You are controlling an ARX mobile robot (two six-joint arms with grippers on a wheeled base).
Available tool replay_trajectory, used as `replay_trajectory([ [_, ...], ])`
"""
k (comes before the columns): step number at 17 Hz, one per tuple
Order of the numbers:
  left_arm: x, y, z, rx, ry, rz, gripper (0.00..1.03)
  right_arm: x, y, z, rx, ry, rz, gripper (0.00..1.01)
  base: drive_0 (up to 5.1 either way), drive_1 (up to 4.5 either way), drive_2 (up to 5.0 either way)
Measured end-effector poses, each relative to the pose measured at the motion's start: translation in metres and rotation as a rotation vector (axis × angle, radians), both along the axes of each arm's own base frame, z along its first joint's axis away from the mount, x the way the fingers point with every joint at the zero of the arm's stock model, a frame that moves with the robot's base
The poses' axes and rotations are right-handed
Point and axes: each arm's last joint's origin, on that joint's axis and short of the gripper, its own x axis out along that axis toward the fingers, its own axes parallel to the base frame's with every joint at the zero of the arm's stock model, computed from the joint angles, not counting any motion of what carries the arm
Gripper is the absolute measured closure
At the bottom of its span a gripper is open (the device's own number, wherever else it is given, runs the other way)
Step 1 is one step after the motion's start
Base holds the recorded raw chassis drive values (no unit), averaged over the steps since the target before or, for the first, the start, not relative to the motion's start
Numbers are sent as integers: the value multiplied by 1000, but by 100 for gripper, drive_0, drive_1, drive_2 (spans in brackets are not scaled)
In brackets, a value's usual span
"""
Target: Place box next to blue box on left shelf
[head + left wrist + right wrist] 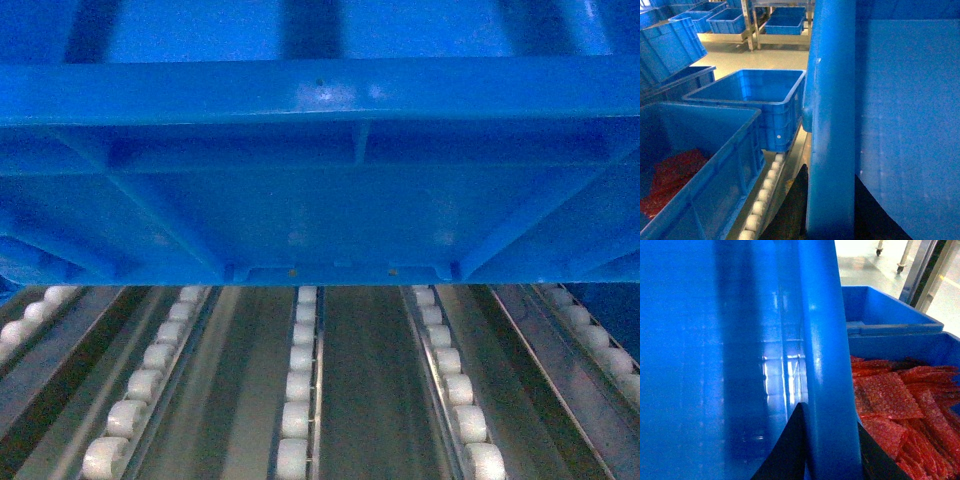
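Note:
The box (320, 180), a bright-blue ribbed crate, fills the upper head view and hangs just above the roller tracks (298, 390); neither gripper shows there. My left gripper (830, 172) is shut on the box's thick left rim (832, 100), one black finger (795, 205) outside the wall and one inside. My right gripper (830, 415) is shut on the right rim (825, 340) in the same way. Left of the box stands a blue box (705, 165) with red contents, and an empty blue box (760, 95) stands farther along that lane.
A white roller strip (762, 195) runs in the gap between the held box and the left neighbour. Close on the right is a blue crate (900, 345) full of red bubble-wrap packs (900, 410). More blue crates (725, 20) stand on racks beyond.

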Motion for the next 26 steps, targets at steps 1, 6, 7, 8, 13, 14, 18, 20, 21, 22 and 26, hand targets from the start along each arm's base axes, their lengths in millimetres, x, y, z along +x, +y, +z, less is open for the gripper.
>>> replay_trajectory([
  [1,0,0,0,0,0,0,92,0,0,0,0,0,0,88,0,0,0],
  [6,0,0,0,0,0,0,92,0,0,0,0,0,0,88,0,0,0],
  [7,0,0,0,0,0,0,92,0,0,0,0,0,0,88,0,0,0],
  [8,0,0,0,0,0,0,92,0,0,0,0,0,0,88,0,0,0],
  [13,0,0,0,0,0,0,92,0,0,0,0,0,0,88,0,0,0],
  [14,0,0,0,0,0,0,92,0,0,0,0,0,0,88,0,0,0],
  [18,-2,-5,0,35,17,69,92,0,0,0,-7,2,6,88,0,0,0],
  [20,-2,-6,0,52,18,89,91,2,6,-3,-64,-26,-77,86,0,0,0],
  [21,-2,-6,0,53,18,88,91,1,7,-3,-83,-25,-108,85,0,0,0],
  [22,-2,-6,0,53,19,88,91,1,7,-4,-91,-21,-112,84,0,0,0],
  [26,7,4,-15,95,209,95,91,0,10,-27,-23,197,-63,84,0,0,0],
])
